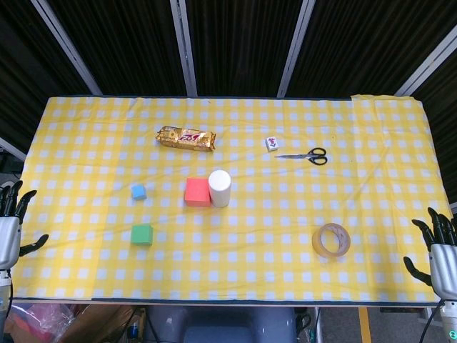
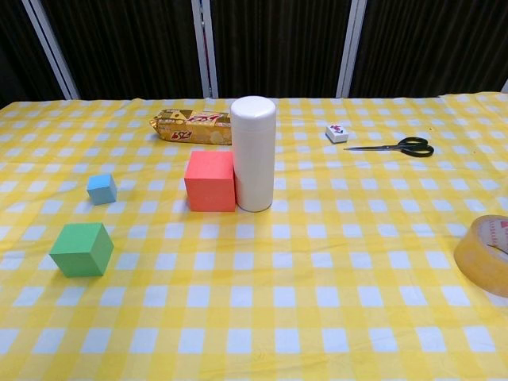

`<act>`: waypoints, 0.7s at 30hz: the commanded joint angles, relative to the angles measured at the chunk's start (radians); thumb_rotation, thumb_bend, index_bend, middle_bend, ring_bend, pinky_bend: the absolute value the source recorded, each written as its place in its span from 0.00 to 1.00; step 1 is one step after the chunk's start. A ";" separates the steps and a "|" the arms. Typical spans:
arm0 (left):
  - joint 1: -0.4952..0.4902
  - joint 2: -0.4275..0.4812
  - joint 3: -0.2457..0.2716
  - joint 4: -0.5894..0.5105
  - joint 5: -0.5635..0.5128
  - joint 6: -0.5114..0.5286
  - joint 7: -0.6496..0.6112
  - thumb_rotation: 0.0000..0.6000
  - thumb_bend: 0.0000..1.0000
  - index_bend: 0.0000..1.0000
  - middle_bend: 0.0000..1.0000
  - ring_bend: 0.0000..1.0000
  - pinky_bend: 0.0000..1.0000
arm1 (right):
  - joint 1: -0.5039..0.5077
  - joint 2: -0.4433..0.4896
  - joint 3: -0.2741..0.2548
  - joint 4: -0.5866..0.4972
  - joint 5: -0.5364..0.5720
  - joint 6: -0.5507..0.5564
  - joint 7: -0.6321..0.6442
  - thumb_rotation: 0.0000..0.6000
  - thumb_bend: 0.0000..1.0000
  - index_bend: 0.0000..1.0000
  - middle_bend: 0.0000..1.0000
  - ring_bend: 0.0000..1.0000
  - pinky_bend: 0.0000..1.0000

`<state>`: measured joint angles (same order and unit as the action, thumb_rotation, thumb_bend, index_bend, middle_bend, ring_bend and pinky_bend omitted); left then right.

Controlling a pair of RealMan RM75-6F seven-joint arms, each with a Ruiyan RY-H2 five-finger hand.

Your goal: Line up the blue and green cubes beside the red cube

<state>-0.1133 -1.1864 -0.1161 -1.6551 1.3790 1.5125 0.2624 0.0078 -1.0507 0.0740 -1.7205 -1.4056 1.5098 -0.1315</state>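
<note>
The red cube (image 1: 197,191) (image 2: 210,181) stands near the middle of the yellow checked table, touching a white cylinder on its right. A small blue cube (image 1: 138,191) (image 2: 101,189) lies to its left, a gap between them. The larger green cube (image 1: 142,234) (image 2: 81,249) sits nearer the front edge, left of the red cube. My left hand (image 1: 10,223) hovers off the table's left front corner, fingers spread and empty. My right hand (image 1: 440,251) hangs off the right front corner, also spread and empty. Neither hand appears in the chest view.
A white cylinder (image 1: 220,188) (image 2: 254,153) stands against the red cube. A gold snack packet (image 1: 186,138) lies behind it. A small white tile (image 1: 271,143) and scissors (image 1: 305,155) lie at the back right. A tape roll (image 1: 331,240) (image 2: 486,254) sits front right.
</note>
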 commanded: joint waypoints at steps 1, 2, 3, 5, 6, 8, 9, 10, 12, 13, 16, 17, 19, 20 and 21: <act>-0.007 -0.013 -0.004 0.005 -0.012 -0.006 0.025 1.00 0.13 0.17 0.00 0.00 0.00 | -0.005 0.002 -0.002 -0.001 -0.005 0.006 0.007 1.00 0.32 0.21 0.00 0.00 0.00; -0.011 -0.020 -0.005 0.007 -0.019 -0.013 0.041 1.00 0.13 0.18 0.00 0.00 0.00 | -0.006 0.003 -0.002 -0.001 -0.006 0.007 0.009 1.00 0.32 0.21 0.00 0.00 0.00; -0.014 -0.025 -0.007 0.009 -0.025 -0.018 0.049 1.00 0.13 0.19 0.00 0.00 0.00 | -0.005 0.003 -0.003 0.000 -0.006 0.005 0.010 1.00 0.32 0.21 0.00 0.00 0.00; -0.025 -0.041 -0.013 0.017 -0.048 -0.035 0.074 1.00 0.13 0.20 0.00 0.00 0.00 | -0.004 0.002 -0.004 0.003 -0.005 -0.002 0.012 1.00 0.32 0.21 0.00 0.00 0.00; -0.032 -0.049 -0.016 0.020 -0.061 -0.048 0.087 1.00 0.13 0.20 0.00 0.00 0.00 | -0.002 0.002 -0.006 0.003 -0.005 -0.006 0.012 1.00 0.32 0.21 0.00 0.00 0.00; -0.044 -0.059 -0.022 0.021 -0.082 -0.068 0.106 1.00 0.13 0.20 0.00 0.00 0.00 | 0.000 0.002 -0.007 0.004 -0.006 -0.012 0.013 1.00 0.32 0.21 0.00 0.00 0.00; -0.050 -0.064 -0.026 0.019 -0.094 -0.075 0.123 1.00 0.12 0.20 0.00 0.00 0.00 | 0.002 0.002 -0.007 0.005 -0.008 -0.014 0.013 1.00 0.32 0.21 0.00 0.00 0.00; -0.055 -0.068 -0.028 0.018 -0.103 -0.082 0.138 1.00 0.11 0.20 0.00 0.00 0.00 | 0.002 0.002 -0.007 0.005 -0.009 -0.014 0.013 1.00 0.32 0.21 0.00 0.00 0.00; -0.071 -0.079 -0.034 0.009 -0.127 -0.099 0.186 1.00 0.10 0.22 0.00 0.00 0.00 | 0.003 0.002 -0.008 0.002 -0.010 -0.016 0.012 1.00 0.32 0.21 0.00 0.00 0.00; -0.079 -0.084 -0.035 0.003 -0.136 -0.107 0.210 1.00 0.09 0.23 0.00 0.00 0.00 | 0.003 0.003 -0.008 0.000 -0.011 -0.017 0.013 1.00 0.32 0.21 0.00 0.00 0.00; -0.096 -0.108 -0.039 -0.015 -0.153 -0.110 0.266 1.00 0.09 0.25 0.00 0.00 0.00 | 0.004 0.004 -0.009 -0.003 -0.016 -0.017 0.013 1.00 0.32 0.21 0.00 0.00 0.00; -0.100 -0.122 -0.040 -0.022 -0.161 -0.106 0.293 1.00 0.09 0.26 0.00 0.00 0.00 | 0.004 0.005 -0.010 -0.004 -0.019 -0.017 0.013 1.00 0.32 0.21 0.00 0.00 0.00; -0.106 -0.153 -0.030 -0.035 -0.172 -0.097 0.353 1.00 0.09 0.27 0.00 0.00 0.00 | 0.005 0.008 -0.009 -0.007 -0.025 -0.013 0.017 1.00 0.32 0.21 0.00 0.00 0.00; -0.107 -0.175 -0.025 -0.038 -0.179 -0.086 0.390 1.00 0.09 0.27 0.00 0.00 0.00 | 0.004 0.010 -0.009 -0.008 -0.029 -0.010 0.021 1.00 0.32 0.21 0.00 0.00 0.00; -0.108 -0.190 -0.025 -0.040 -0.187 -0.077 0.414 1.00 0.09 0.27 0.00 0.00 0.00 | 0.002 0.012 -0.010 -0.008 -0.032 -0.008 0.024 1.00 0.32 0.21 0.00 0.00 0.00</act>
<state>-0.2104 -1.3323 -0.1480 -1.6793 1.2144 1.4187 0.6127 0.0112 -1.0410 0.0643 -1.7275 -1.4349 1.4993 -0.1107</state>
